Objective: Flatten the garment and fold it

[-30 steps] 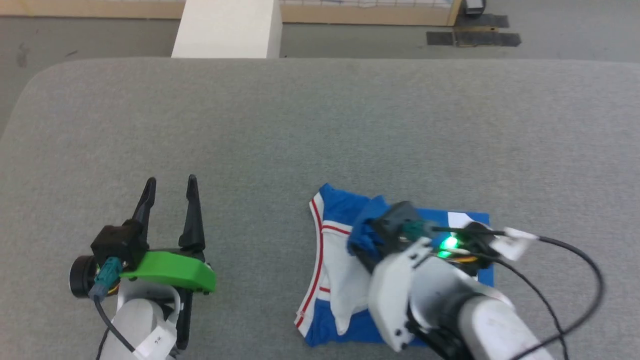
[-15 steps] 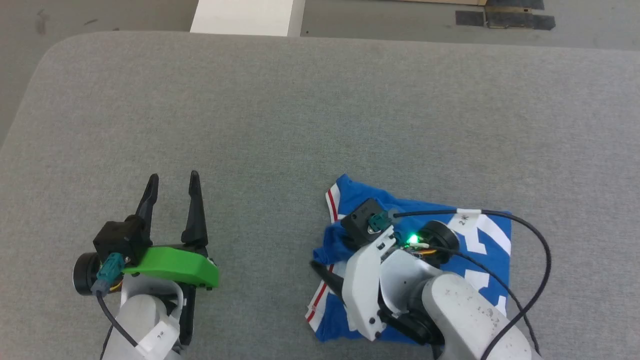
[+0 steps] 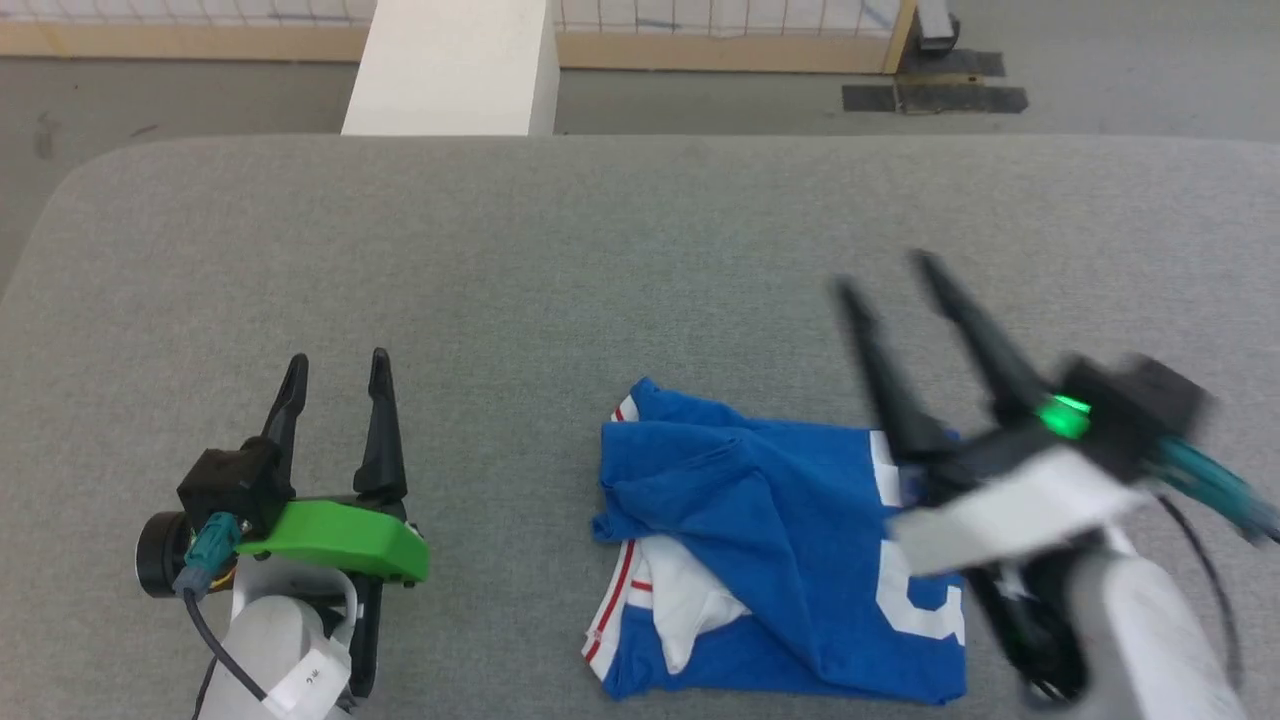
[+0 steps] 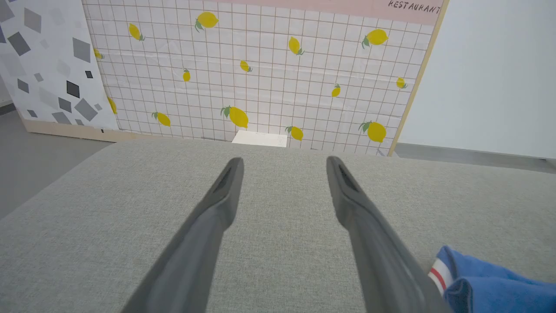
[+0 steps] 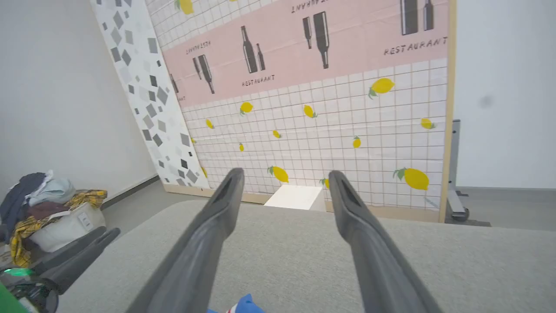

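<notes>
Here, found the garment (image 3: pixel 780 540) lying rumpled and partly folded on the grey table (image 3: pixel 600 250), near its front edge, right of centre. Saw the right gripper (image 3: pixel 883 272) over its right edge, fingers spread wide, holding nothing. Noted the left gripper (image 3: pixel 339 358) well apart to the left, likewise spread and empty.

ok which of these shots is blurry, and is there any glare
Head view: the right gripper is motion-smeared, while the left gripper and blue T-shirt are sharp. Both wrist views: own jaws soft up close, lemon-print wall crisp. Even light, no glare in any.
</notes>
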### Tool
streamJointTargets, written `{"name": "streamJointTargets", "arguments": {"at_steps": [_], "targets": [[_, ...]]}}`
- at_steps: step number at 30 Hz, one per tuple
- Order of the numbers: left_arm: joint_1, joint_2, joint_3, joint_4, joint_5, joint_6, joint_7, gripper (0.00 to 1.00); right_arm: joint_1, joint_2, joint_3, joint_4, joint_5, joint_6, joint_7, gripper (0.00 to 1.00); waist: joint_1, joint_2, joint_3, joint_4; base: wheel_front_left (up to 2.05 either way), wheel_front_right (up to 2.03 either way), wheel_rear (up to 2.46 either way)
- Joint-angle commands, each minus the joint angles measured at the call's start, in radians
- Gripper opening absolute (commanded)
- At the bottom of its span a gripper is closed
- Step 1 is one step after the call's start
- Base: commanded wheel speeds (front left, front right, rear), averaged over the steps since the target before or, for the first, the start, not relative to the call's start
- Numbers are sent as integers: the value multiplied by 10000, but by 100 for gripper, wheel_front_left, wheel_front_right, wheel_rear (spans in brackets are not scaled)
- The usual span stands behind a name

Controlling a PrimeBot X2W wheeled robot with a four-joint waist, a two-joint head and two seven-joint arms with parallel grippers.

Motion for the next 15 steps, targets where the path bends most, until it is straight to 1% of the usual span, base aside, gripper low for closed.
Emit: {"name": "streamJointTargets", "arguments": {"at_steps": [1,3,6,8,10,15], "targets": [[159,11,20,-53,102,-52,-49,100,446,-4,-438,-108,-31,-15,-325,100,0,0,-134,-135,0,0,0],[204,8,27,-70,112,-65,-49,100,1063,-4,-1288,-33,31,-15,-568,100,0,0,-171,-175,0,0,0],[238,4,4,-42,131,-106,-49,100,1819,-4,-2266,485,610,-15,-491,100,0,0,-223,-196,0,0,0],[250,-1,0,-31,138,-117,-49,100,2092,-3,-2539,797,928,-15,-351,100,0,0,-238,-200,0,0,0],[261,-3,0,-21,143,-130,-49,100,2333,-3,-2700,1213,1213,-15,8,100,0,0,-254,-208,0,0,0],[264,-10,-24,23,164,-159,-49,100,2565,-3,-2712,2461,2207,-15,1526,100,0,0,-241,-163,0,0,0]]}}
